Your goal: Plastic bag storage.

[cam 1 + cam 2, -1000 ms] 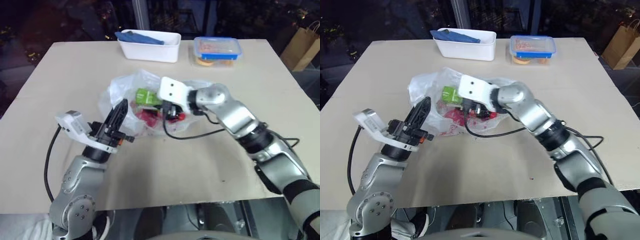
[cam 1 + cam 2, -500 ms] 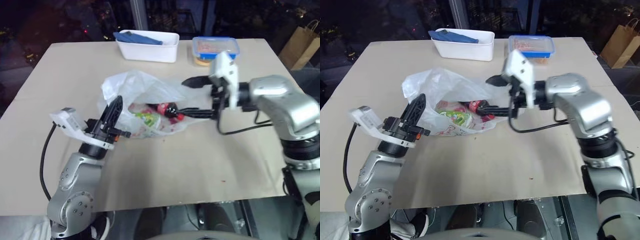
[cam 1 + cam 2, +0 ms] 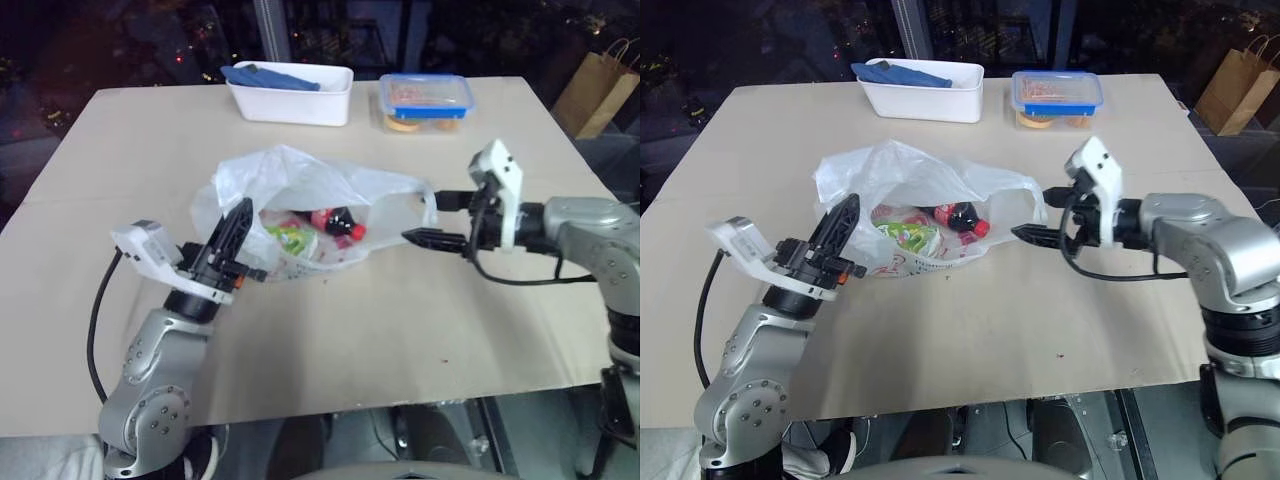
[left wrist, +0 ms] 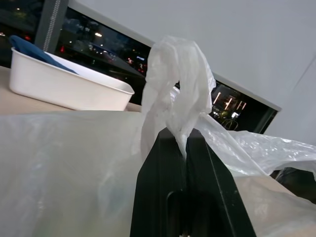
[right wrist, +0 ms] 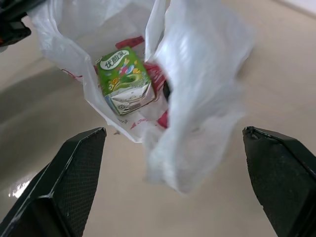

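The table carries the plastic bag near its middle, mouth gaping, with a green carton and a cola bottle inside. The left tool is clenched on the bag's left handle. The right tool hangs just beside the bag's handle loop, fingers spread wide and grasping nothing.

the green drink carton bears printed characters, which read 优酸乳.

Beige table, dark windows behind, possibly night, scattered lights
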`<action>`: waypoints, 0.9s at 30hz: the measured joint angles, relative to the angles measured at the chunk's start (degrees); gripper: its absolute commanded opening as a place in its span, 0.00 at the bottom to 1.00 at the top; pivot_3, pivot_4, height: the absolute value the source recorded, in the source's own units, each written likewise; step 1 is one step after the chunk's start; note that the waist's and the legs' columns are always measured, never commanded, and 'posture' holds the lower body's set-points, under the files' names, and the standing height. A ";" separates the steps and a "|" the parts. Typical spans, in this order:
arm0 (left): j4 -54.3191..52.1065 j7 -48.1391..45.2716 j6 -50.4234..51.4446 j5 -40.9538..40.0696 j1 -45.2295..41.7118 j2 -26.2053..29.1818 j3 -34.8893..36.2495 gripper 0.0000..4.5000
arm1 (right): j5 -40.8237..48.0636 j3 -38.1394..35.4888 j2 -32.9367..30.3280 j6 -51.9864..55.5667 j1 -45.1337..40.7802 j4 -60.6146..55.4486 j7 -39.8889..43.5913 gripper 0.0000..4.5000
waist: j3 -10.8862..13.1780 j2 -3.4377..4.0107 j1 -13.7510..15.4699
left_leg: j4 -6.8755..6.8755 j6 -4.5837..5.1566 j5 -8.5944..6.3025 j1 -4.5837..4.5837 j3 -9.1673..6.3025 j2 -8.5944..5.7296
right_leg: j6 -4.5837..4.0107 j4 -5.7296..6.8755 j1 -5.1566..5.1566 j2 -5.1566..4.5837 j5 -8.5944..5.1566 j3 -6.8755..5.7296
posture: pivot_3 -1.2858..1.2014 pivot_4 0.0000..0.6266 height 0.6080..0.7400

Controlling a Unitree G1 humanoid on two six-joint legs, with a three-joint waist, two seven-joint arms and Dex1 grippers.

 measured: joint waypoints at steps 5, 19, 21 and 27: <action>0.07 -0.02 0.00 0.17 -0.32 0.32 0.00 0.00 | 2.93 -1.42 1.70 1.22 -2.02 0.15 -1.91 0.39 | 0.00 0.00 0.20 | 0.00 0.00 0.00 -0.03 -0.04 -0.01 | 0.00 -0.04 0.01 -0.01 0.00 -0.03 | 0.52 0.24 1.00; 30.20 -4.66 2.12 5.58 -39.11 12.61 0.54 0.00 | 1.10 -6.94 -5.09 -3.80 -16.93 19.28 -2.34 0.02 | 0.23 -0.13 1.04 | 0.15 -0.02 0.03 -0.41 -0.14 -0.04 | 0.02 0.00 -0.27 0.04 0.02 -0.14 | 0.52 0.24 1.00; 36.09 -6.12 1.98 6.03 -47.99 14.56 1.27 0.00 | 1.05 -7.92 -5.98 -4.28 -20.70 22.14 -2.30 0.02 | 0.23 -0.13 1.06 | 0.32 -0.04 0.04 -0.91 -0.23 -0.04 | 0.03 -0.04 -0.65 0.02 0.03 -0.25 | 0.52 0.24 1.00; 51.75 -14.00 0.77 7.90 -63.60 18.74 2.53 0.00 | 1.05 -10.70 -9.59 -5.82 -27.64 30.33 -0.91 0.02 | 0.23 -0.11 1.08 | -0.48 -0.26 0.17 -1.33 -0.15 -0.17 | 0.04 -0.66 -1.02 -0.24 0.01 -0.37 | 0.52 0.24 1.00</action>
